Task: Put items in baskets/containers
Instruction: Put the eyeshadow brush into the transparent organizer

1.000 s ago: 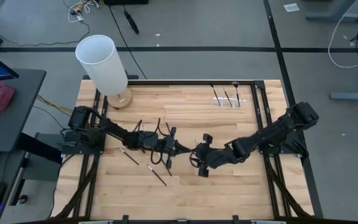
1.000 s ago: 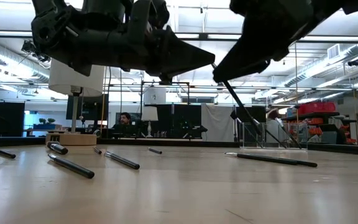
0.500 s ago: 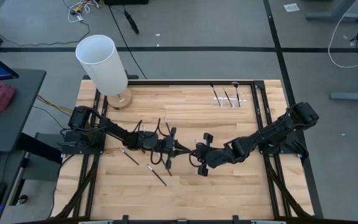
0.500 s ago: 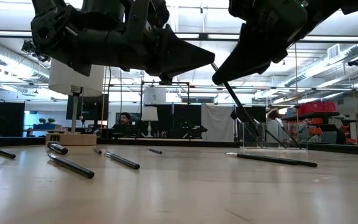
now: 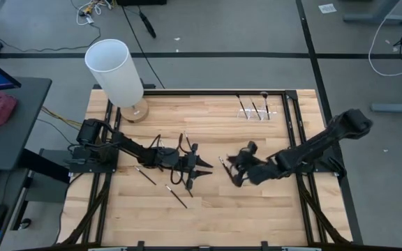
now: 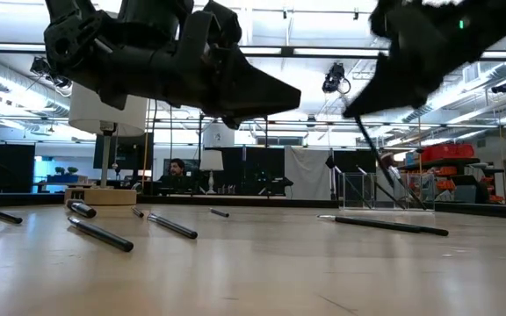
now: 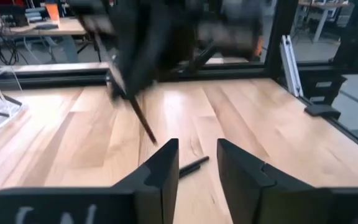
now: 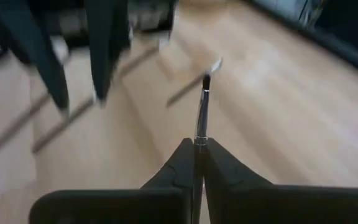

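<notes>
Brushes: one is pinched in the right claw (image 5: 233, 169) above mid-desk; this brush (image 8: 201, 109) juts past its fingertips. Left claw (image 5: 202, 166) hovers nearby, spread and empty. Clear holder (image 5: 257, 111) at the far right desk (image 5: 215, 125) edge has about three brushes. Several loose brushes (image 5: 178, 197) remain; roughly a third done.

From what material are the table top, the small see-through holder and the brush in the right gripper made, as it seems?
The pale table top looks like wood with a smooth finish: grain and plank seams show. The small clear holder seems plastic or acrylic, since the brushes show through it. The thin brush in the right gripper has a dark handle with a shiny, perhaps metal, collar; its material is unclear.
</notes>
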